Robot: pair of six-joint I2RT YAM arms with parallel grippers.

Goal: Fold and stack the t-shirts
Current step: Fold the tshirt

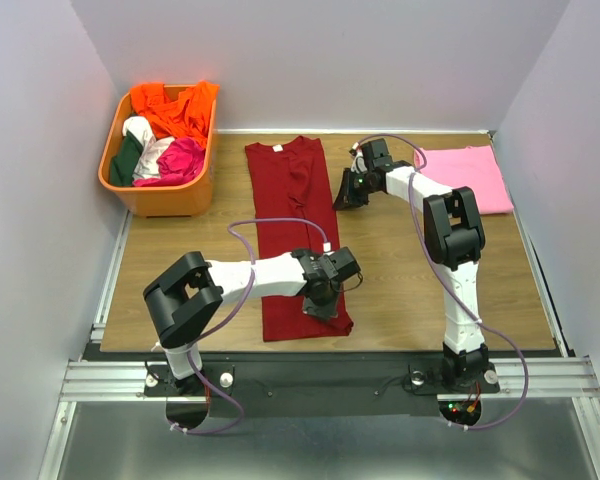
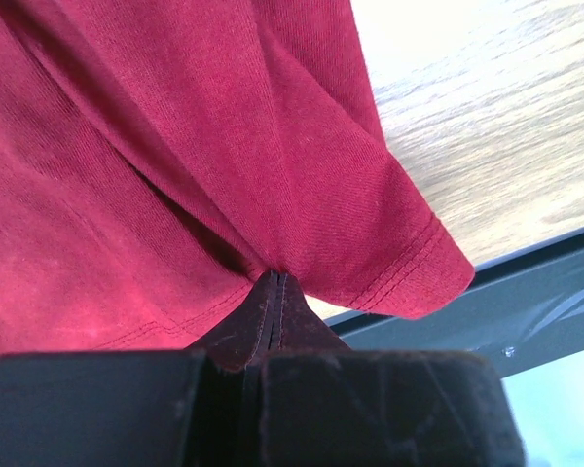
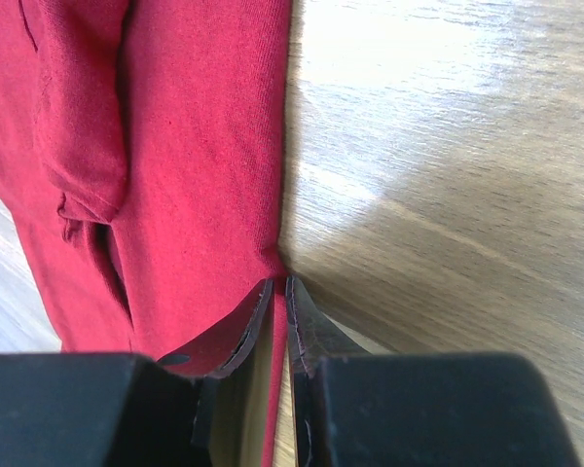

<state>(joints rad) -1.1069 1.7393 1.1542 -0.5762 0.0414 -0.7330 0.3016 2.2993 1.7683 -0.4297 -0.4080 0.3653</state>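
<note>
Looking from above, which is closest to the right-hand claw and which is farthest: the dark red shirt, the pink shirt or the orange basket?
1. The dark red shirt, middle: its edge is pinched in the right gripper.
2. The pink shirt, back right.
3. The orange basket, back left corner.

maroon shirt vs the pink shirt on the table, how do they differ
The maroon shirt lies as a long narrow strip down the middle; the pink shirt is a short flat rectangle at the far right. The left tool and right tool both pinch the maroon shirt's edge; the pink shirt lies untouched. Both rest on the wooden table.
</note>
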